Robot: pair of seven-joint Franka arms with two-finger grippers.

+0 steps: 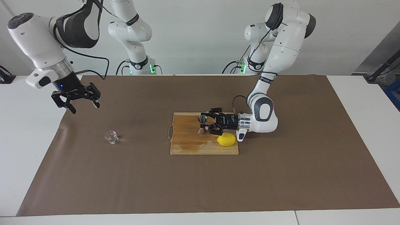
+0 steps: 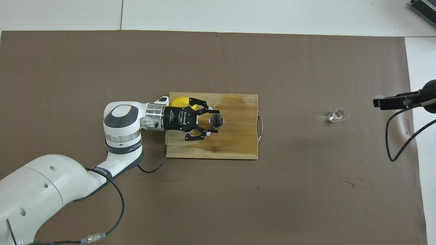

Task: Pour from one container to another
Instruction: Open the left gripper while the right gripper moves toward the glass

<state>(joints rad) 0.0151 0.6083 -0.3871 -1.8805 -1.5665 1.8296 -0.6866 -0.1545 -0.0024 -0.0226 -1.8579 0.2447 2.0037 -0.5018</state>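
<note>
The steel jigger point(image 1: 202, 124) point(image 2: 216, 120) stands upright on the wooden cutting board point(image 1: 190, 147). My left gripper point(image 1: 207, 122) point(image 2: 213, 122) lies level at the jigger's waist, open, with one fingertip on either side of it and a gap to each. The small clear glass point(image 1: 111, 137) point(image 2: 337, 115) sits on the brown mat toward the right arm's end of the table. My right gripper point(image 1: 86, 108) hangs open and empty in the air over the mat's edge, short of the glass.
A yellow lemon point(image 1: 227, 139) point(image 2: 180, 101) lies on the cutting board's corner, beside the left gripper's wrist. The board has a wire handle point(image 2: 260, 126) on the end toward the glass. A brown mat point(image 1: 281, 175) covers most of the white table.
</note>
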